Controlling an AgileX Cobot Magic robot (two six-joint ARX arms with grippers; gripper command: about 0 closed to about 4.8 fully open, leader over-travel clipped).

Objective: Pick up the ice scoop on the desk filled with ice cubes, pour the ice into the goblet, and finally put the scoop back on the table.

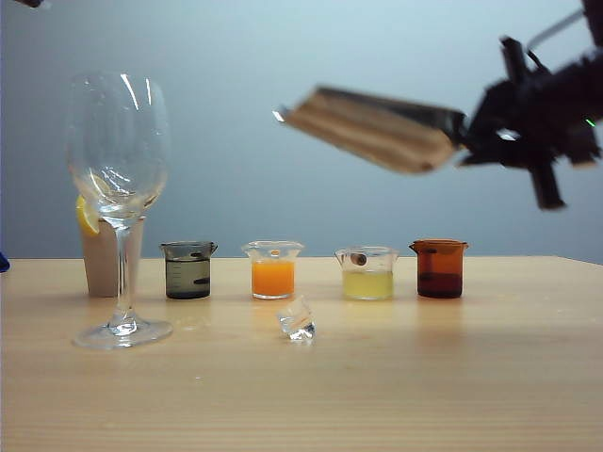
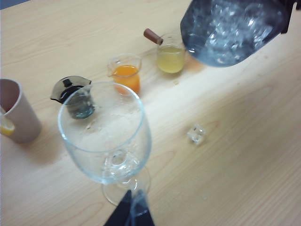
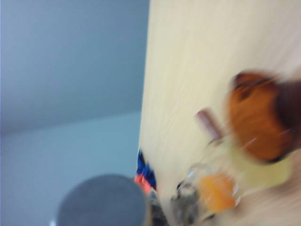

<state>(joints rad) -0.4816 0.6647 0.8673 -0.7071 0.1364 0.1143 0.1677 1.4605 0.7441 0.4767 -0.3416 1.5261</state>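
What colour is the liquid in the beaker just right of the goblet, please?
Dark grey-green liquid in the beaker beside the goblet; clearest in the exterior view.

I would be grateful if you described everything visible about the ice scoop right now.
The ice scoop is shiny metal with a deep rounded trough; its underside mirrors the tan table. It hangs in the air above the beakers, mouth aimed toward the goblet and slightly raised, not yet over it. The right gripper holds its handle end. From the left wrist view, ice cubes fill the trough. One cube lies on the table.

Exterior camera low, table-level, frontal. Left wrist looks down, close on goblet (image 2: 104, 136). Right wrist tilted, blurred. All share beakers (image 1: 273, 269).
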